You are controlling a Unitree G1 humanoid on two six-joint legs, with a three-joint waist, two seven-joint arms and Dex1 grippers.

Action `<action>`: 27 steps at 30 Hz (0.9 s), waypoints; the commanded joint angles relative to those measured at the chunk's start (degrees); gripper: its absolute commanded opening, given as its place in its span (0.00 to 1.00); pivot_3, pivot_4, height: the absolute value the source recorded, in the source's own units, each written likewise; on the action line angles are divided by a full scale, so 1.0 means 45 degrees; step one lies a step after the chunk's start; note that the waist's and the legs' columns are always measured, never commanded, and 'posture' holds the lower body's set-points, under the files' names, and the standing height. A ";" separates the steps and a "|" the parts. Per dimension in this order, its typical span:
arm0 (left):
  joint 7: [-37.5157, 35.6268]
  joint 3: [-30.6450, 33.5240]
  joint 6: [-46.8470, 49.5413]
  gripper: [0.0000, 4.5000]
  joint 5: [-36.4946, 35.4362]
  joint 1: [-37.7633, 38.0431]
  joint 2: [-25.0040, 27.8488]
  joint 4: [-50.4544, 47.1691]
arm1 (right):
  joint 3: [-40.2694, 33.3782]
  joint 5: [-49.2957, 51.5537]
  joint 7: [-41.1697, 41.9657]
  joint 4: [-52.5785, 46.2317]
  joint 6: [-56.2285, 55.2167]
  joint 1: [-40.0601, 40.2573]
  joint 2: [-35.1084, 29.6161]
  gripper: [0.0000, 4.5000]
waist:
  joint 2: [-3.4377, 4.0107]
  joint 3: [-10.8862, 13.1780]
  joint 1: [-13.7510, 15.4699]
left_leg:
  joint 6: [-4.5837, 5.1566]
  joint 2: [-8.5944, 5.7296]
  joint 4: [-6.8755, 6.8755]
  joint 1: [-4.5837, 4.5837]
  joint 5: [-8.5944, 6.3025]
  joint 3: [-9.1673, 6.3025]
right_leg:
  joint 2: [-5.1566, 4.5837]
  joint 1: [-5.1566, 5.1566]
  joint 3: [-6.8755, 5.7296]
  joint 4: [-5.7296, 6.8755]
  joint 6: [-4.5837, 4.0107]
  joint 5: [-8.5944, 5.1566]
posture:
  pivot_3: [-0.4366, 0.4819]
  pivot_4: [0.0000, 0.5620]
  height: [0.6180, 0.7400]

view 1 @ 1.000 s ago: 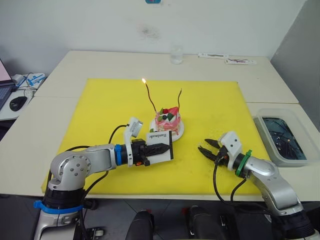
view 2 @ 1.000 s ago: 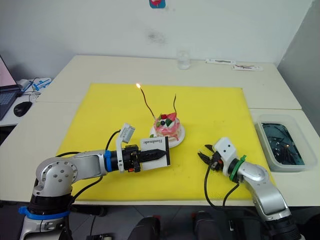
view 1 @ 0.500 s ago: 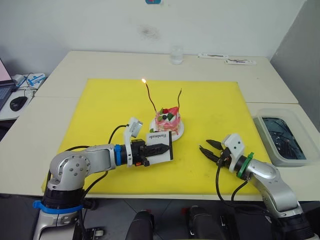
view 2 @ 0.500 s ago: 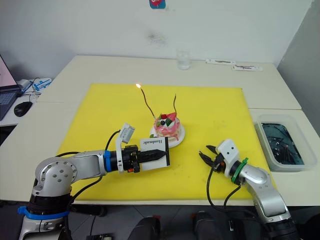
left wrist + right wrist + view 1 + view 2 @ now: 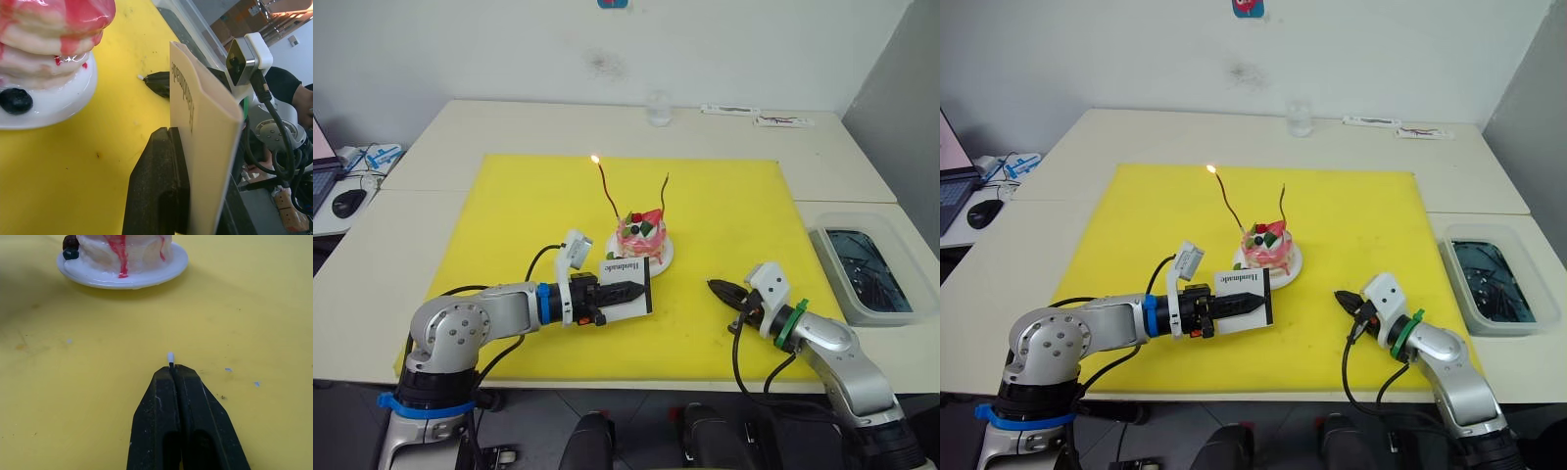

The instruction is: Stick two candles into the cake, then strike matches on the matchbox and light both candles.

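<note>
Two candles are counted, both stuck upright in the one cake near the middle of the yellow mat: the dark red candle, on the robot's left, carries a small flame at its tip, and the other candle is unlit. Each long axis runs vertically, with a slight wave.

One matchbox is held on edge just in front of the cake's white plate, pinched between the jaws of the left gripper, its lettered end uppermost.

One match is seen, its white tip projecting from the pressed-together jaws of the right gripper and pointing toward the cake.

The mat is spread on a pale surface before a white wall; a glass and a clear tray are also set there.
</note>
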 commanded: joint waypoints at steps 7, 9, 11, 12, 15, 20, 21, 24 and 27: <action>-0.0034 0.0198 -0.0051 0.00 -0.0251 -0.0077 -0.0005 -0.0392 | 0.0056 0.0027 0.0455 -0.0501 0.0436 -0.0300 -0.0388 0.02 | 0.0000 0.0000 0.0000 | 0.0000 0.0000 0.0000 -0.0002 0.0000 0.0000 | 0.0000 -0.0001 -0.0001 -0.0001 0.0000 0.0000 | 0.48 0.27 1.00; -0.0033 0.0200 -0.0064 0.00 -0.0232 -0.0071 -0.0005 -0.0378 | 0.0094 -0.0042 0.0393 -0.0410 0.0602 -0.0342 -0.0361 0.02 | 0.0000 0.0000 0.0000 | 0.0000 0.0000 0.0000 -0.0001 0.0000 0.0000 | 0.0000 -0.0001 -0.0001 0.0000 -0.0001 -0.0001 | 0.48 0.27 1.00; -0.0026 0.0209 -0.0065 0.00 -0.0229 -0.0063 -0.0006 -0.0368 | 0.0120 -0.0120 0.0332 -0.0340 0.0615 -0.0382 -0.0331 0.02 | 0.0000 0.0000 0.0000 | 0.0000 0.0000 0.0000 0.0000 0.0000 0.0001 | 0.0000 -0.0001 0.0001 0.0000 -0.0001 -0.0001 | 0.48 0.27 1.00; -0.0025 0.0211 -0.0064 0.00 -0.0227 -0.0060 -0.0005 -0.0362 | 0.0139 -0.0177 0.0266 -0.0299 0.0589 -0.0414 -0.0296 0.05 | 0.0000 0.0000 -0.0001 | 0.0000 0.0000 0.0001 0.0000 0.0000 0.0000 | 0.0000 -0.0001 0.0000 0.0001 -0.0001 0.0000 | 0.48 0.27 1.00; -0.0011 0.0217 -0.0052 0.00 -0.0240 -0.0057 -0.0011 -0.0360 | 0.0238 -0.0312 0.0175 -0.0250 0.0565 -0.0476 -0.0276 0.21 | 0.0000 0.0000 0.0000 | 0.0000 0.0000 0.0001 -0.0001 0.0000 0.0001 | 0.0000 -0.0001 0.0000 0.0000 0.0000 0.0000 | 0.48 0.27 1.00; 0.0006 0.0215 -0.0048 0.00 -0.0255 -0.0060 -0.0017 -0.0357 | 0.0216 -0.0449 0.0033 -0.0148 0.0372 -0.0483 -0.0201 0.21 | 0.0000 0.0000 0.0000 | 0.0000 0.0000 0.0000 -0.0001 0.0000 0.0000 | 0.0000 -0.0001 -0.0001 0.0000 0.0013 0.0008 | 0.48 0.27 1.00; 0.0010 0.0218 -0.0048 0.00 -0.0260 -0.0057 -0.0016 -0.0360 | 0.0199 -0.0465 0.0034 -0.0132 0.0331 -0.0468 -0.0191 0.21 | 0.0000 0.0000 0.0000 | 0.0000 0.0000 0.0000 -0.0001 0.0000 0.0000 | 0.0000 -0.0001 0.0000 0.0000 0.0014 0.0008 | 0.48 0.27 1.00; 0.0029 0.0218 -0.0046 0.00 -0.0276 -0.0060 -0.0023 -0.0359 | 0.0179 -0.0506 0.0077 -0.0110 0.0272 -0.0398 -0.0187 0.21 | 0.0000 0.0000 0.0000 | 0.0000 0.0000 0.0002 0.0000 0.0000 0.0000 | 0.0000 -0.0001 0.0001 0.0001 0.0007 0.0004 | 0.48 0.27 1.00; 0.0043 0.0222 -0.0035 0.00 -0.0296 -0.0057 -0.0017 -0.0373 | 0.0202 -0.0549 0.0081 -0.0112 0.0299 -0.0337 -0.0202 0.09 | 0.0000 0.0000 0.0000 | 0.0000 0.0000 0.0003 0.0001 0.0000 0.0000 | 0.0000 0.0000 0.0001 0.0001 0.0002 0.0002 | 0.48 0.27 1.00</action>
